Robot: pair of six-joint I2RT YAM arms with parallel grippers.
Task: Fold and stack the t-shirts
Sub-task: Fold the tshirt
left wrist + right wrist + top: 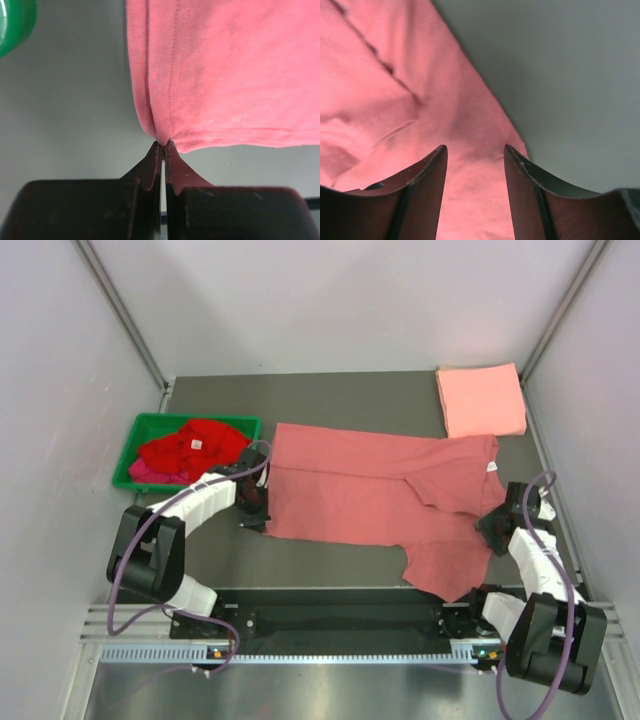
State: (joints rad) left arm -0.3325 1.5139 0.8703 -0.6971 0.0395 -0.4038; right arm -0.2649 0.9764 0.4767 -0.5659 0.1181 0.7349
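Note:
A dusty rose-red t-shirt [370,490] lies spread across the middle of the table. My left gripper [253,502] is shut on its left hem, and the cloth [225,70] bunches into the closed fingertips [163,146]. My right gripper [493,523] is open over the shirt's right edge, with cloth [395,100] under and between the fingers [512,160]. A folded salmon pink t-shirt [481,399] lies at the back right. A bright red t-shirt [192,447] and a bit of magenta one [140,470] sit in the green bin.
The green plastic bin [150,426] stands at the left of the table, close to my left arm; its rim shows in the left wrist view [15,25]. White walls close in on both sides and the back.

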